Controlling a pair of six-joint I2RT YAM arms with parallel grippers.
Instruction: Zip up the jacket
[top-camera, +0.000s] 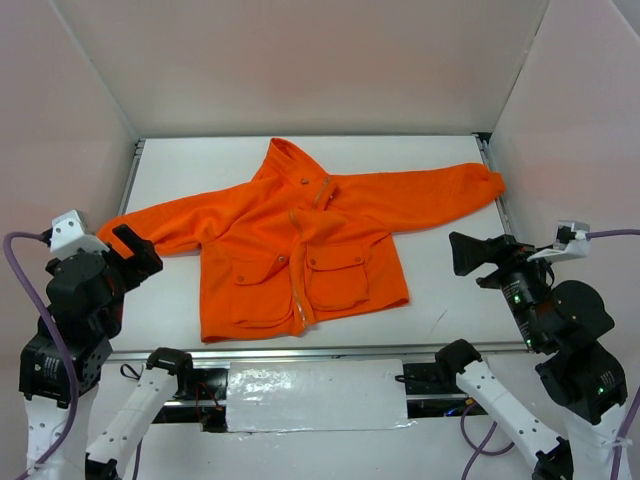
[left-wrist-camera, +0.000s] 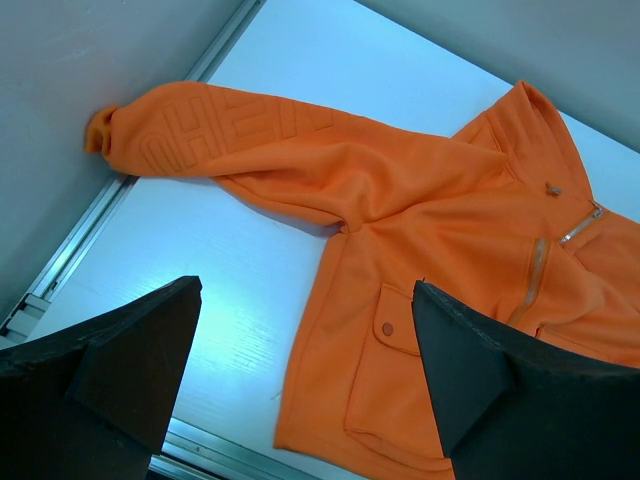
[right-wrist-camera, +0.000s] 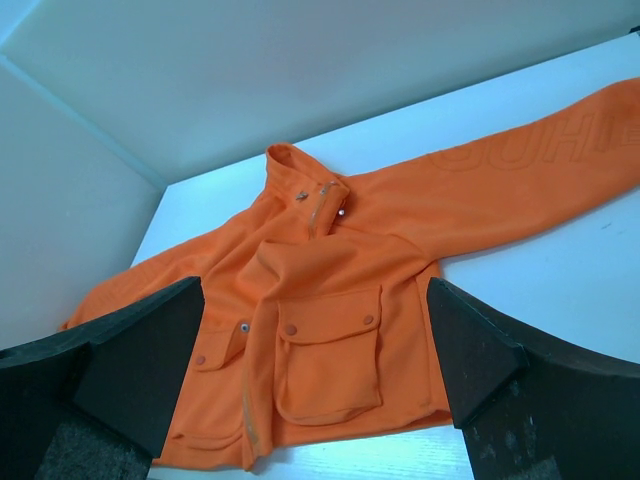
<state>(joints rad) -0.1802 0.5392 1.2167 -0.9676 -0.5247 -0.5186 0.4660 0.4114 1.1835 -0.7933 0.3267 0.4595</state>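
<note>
The orange jacket (top-camera: 290, 240) lies flat, front up, on the white table (top-camera: 450, 300), with its collar at the far side and its sleeves spread left and right. Its pale zipper (top-camera: 299, 285) runs down the middle between two flapped pockets. One front panel laps over the other. My left gripper (top-camera: 135, 248) hovers open by the left sleeve's cuff, with nothing in it. My right gripper (top-camera: 468, 252) hangs open to the right of the hem, below the right sleeve, also holding nothing. The left wrist view shows the jacket (left-wrist-camera: 440, 210) beyond my open left gripper (left-wrist-camera: 306, 290). In the right wrist view, the jacket (right-wrist-camera: 330, 300) and its zipper (right-wrist-camera: 248, 420) lie beyond my open right gripper (right-wrist-camera: 315, 285).
Pale walls (top-camera: 300, 60) enclose the table at the back and both sides. Metal rails (top-camera: 130, 180) run along the table's edges. A white taped panel (top-camera: 315, 395) sits between the arm bases at the near edge.
</note>
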